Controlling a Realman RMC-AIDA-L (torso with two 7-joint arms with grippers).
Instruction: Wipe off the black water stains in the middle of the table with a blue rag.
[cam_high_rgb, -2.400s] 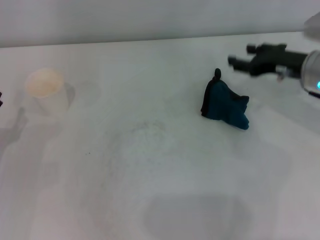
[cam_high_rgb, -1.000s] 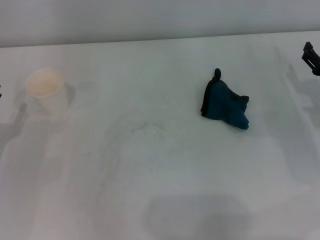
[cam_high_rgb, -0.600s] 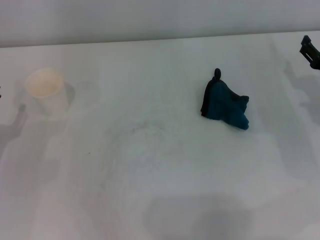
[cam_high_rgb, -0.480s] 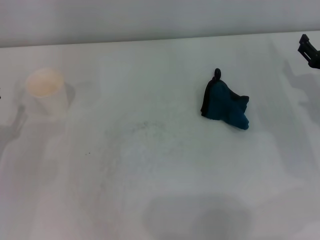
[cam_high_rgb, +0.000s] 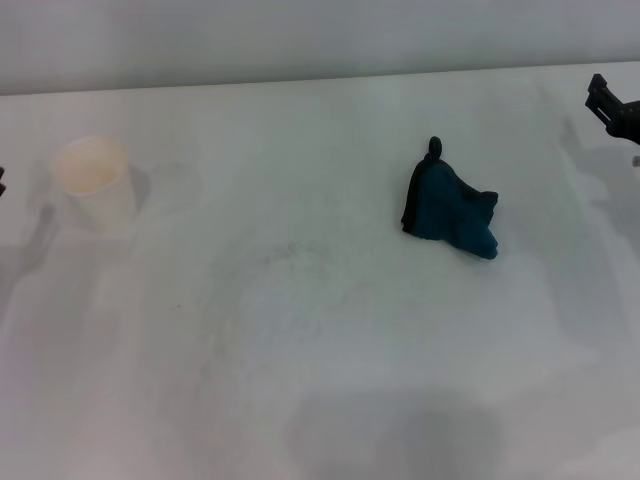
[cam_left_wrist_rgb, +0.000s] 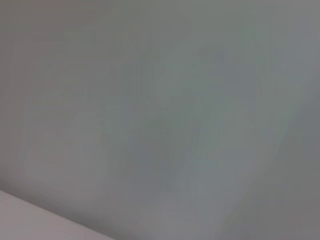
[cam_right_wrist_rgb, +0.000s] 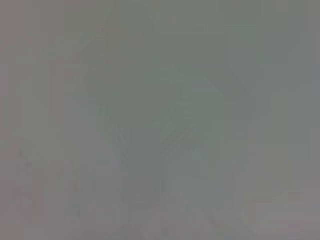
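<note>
Paper cup (cam_high_rgb: 92, 184) far left; blue rag (cam_high_rgb: 450, 213) right, apart.

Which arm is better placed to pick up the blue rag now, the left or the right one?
Probably the right: the right gripper shows at the table's right edge, nearer the blue rag. The left gripper barely shows beyond the paper cup.

light: soft, even | shadows: faint, diffuse | head: slightly hazy | wrists: featureless blur

The right gripper (cam_high_rgb: 612, 107) has pulled back from beside the blue rag (cam_high_rgb: 450, 212) to the view's far right edge. Only its dark tip shows now, well apart from the rag.
</note>
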